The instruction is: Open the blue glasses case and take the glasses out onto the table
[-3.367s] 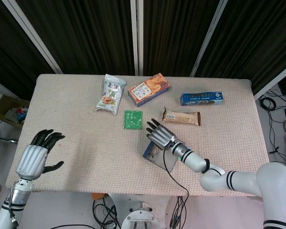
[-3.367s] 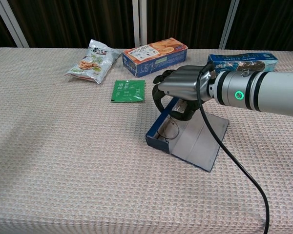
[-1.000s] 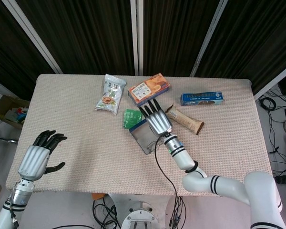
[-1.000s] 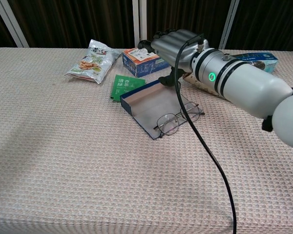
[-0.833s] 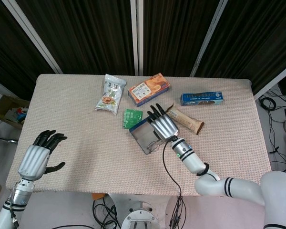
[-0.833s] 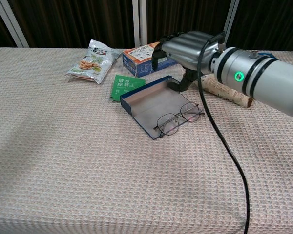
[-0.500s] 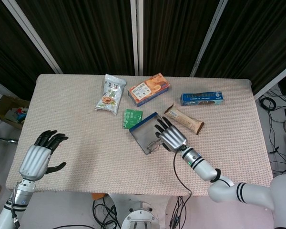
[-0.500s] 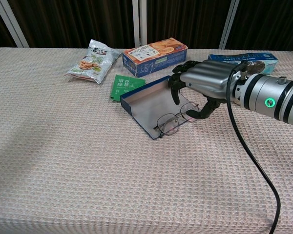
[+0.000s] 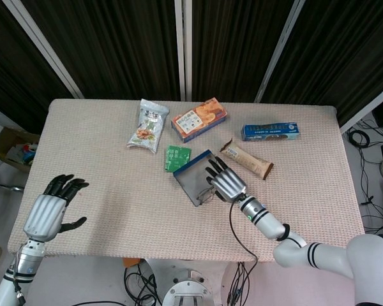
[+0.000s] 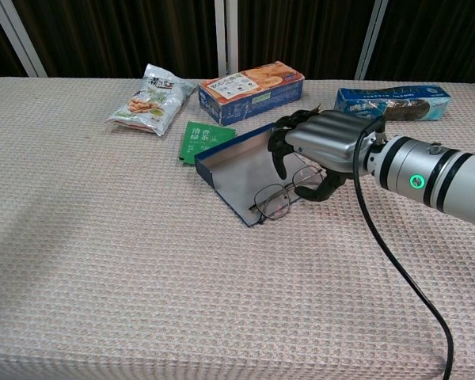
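Dark curtains hang behind a tabletop (image 9: 102, 159) covered in beige woven cloth. The blue glasses case (image 10: 237, 170) lies open near the middle, its lid flat — the glasses (image 10: 281, 196) rest half across its near edge. The right hand (image 10: 321, 146) hovers over them, fingers curled down around the frame; whether it grips them I cannot tell. The left hand (image 9: 51, 207) hangs off the near-left corner, released, fingers apart.

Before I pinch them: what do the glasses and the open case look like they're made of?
Glasses: thin dark wire frame, likely metal, with clear round lenses. Case: stiff flat board, matte blue outside, grey lining, sharp folded edges; probably covered card or plastic. Right hand hovers over them.
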`<action>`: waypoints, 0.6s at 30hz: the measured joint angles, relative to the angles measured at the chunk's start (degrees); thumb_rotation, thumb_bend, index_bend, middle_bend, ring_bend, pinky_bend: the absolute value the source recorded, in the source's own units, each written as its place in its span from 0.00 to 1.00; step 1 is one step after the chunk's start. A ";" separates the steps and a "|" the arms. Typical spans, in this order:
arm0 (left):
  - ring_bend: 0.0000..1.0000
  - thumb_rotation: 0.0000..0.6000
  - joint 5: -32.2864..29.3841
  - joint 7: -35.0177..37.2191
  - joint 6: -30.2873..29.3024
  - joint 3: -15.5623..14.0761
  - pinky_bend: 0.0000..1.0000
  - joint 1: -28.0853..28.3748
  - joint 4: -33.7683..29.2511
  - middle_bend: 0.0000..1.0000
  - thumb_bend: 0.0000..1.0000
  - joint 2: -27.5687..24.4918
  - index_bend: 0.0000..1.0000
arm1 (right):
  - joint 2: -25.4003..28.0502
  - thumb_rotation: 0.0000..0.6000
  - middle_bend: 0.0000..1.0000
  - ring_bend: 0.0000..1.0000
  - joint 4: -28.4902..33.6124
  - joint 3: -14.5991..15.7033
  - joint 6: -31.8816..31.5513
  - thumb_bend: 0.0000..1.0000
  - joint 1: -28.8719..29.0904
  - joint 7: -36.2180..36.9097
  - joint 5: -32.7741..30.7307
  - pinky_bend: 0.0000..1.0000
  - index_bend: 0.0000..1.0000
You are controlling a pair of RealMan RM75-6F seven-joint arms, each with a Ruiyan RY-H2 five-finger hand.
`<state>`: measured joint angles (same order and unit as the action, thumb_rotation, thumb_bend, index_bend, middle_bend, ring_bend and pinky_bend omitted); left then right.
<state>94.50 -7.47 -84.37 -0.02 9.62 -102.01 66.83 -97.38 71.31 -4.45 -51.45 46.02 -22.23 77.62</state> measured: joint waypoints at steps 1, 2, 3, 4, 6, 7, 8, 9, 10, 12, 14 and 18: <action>0.13 1.00 0.00 0.04 -0.06 0.01 0.14 -0.03 0.05 0.22 0.05 0.00 0.23 | -0.29 1.00 0.20 0.00 -0.46 0.00 0.01 0.35 0.01 0.35 0.15 0.00 0.45; 0.13 1.00 -0.02 0.10 -0.10 0.00 0.14 -0.07 0.09 0.22 0.05 0.02 0.23 | -0.49 1.00 0.20 0.00 -0.82 0.01 0.01 0.36 0.02 0.51 0.27 0.00 0.46; 0.13 1.00 -0.06 0.15 -0.11 0.00 0.14 -0.09 0.13 0.22 0.05 0.05 0.23 | -0.71 1.00 0.20 0.00 -1.18 0.02 0.02 0.36 0.03 0.67 0.38 0.00 0.47; 0.13 1.00 -0.09 0.21 -0.12 0.01 0.14 -0.11 0.19 0.22 0.05 0.09 0.23 | -1.01 1.00 0.20 0.00 -1.66 0.01 0.04 0.36 0.05 0.89 0.51 0.00 0.47; 0.13 1.00 -0.11 0.26 -0.13 0.02 0.14 -0.12 0.26 0.22 0.05 0.15 0.23 | -1.46 1.00 0.21 0.00 -2.33 -0.01 0.04 0.36 0.08 1.20 0.69 0.00 0.49; 0.13 1.00 -0.11 0.29 -0.11 0.01 0.14 -0.12 0.30 0.22 0.05 0.16 0.23 | -1.74 1.00 0.21 0.00 -2.73 -0.06 0.01 0.36 0.09 1.46 0.83 0.00 0.50; 0.13 1.00 -0.11 0.33 -0.11 0.02 0.14 -0.11 0.34 0.22 0.05 0.17 0.23 | -1.94 1.00 0.21 0.00 -3.00 -0.09 -0.05 0.36 0.10 1.68 0.94 0.00 0.51; 0.13 1.00 -0.14 0.37 -0.10 0.03 0.14 -0.11 0.38 0.22 0.05 0.18 0.23 | -2.11 1.00 0.21 0.00 -3.25 -0.12 -0.10 0.36 0.11 1.91 1.06 0.00 0.52; 0.13 1.00 -0.15 0.42 -0.09 0.03 0.14 -0.11 0.42 0.22 0.05 0.18 0.23 | -2.35 1.00 0.21 0.00 -3.55 -0.16 -0.16 0.37 0.11 2.22 1.20 0.00 0.53; 0.13 1.00 -0.15 0.49 -0.09 0.04 0.14 -0.11 0.48 0.22 0.05 0.17 0.23 | -2.67 1.00 0.21 0.00 -3.95 -0.19 -0.30 0.37 0.10 2.49 1.47 0.00 0.55; 0.13 1.00 -0.12 0.58 -0.13 0.06 0.14 -0.11 0.53 0.22 0.05 0.19 0.23 | -2.91 1.00 0.21 0.00 -4.28 -0.20 -0.35 0.37 0.11 2.72 1.70 0.00 0.56; 0.13 1.00 -0.07 0.81 -0.18 0.00 0.14 -0.16 0.77 0.22 0.05 0.26 0.23 | -3.23 1.00 0.21 0.00 -4.79 -0.26 -0.14 0.38 0.15 2.61 1.72 0.00 0.58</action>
<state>94.43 -6.66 -84.55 -0.02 9.45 -101.24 67.09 -100.61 66.52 -4.71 -51.59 46.17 -19.62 79.34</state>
